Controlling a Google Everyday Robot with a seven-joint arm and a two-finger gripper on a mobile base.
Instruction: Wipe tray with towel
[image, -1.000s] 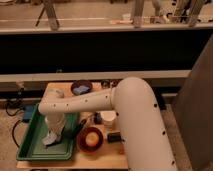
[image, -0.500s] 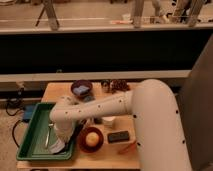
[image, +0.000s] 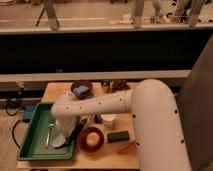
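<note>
We saw the arm (image: 115, 102) reach left across the table (image: 55, 92), wrist bent down, gripper (image: 68, 135) low over the right end of the tray (image: 35, 146). Towel (image: 59, 142) lay in the tray right under it, touching. We couldn't tell if the gripper was clamped or loose

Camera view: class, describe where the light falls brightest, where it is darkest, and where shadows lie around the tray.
In the camera view the light is warm and dim; the white arm is the brightest surface; the wall band behind the table is near black; the gripper, low over the right part of the green tray by the towel, sits in the arm's shadow; no strong glare shows.
</note>
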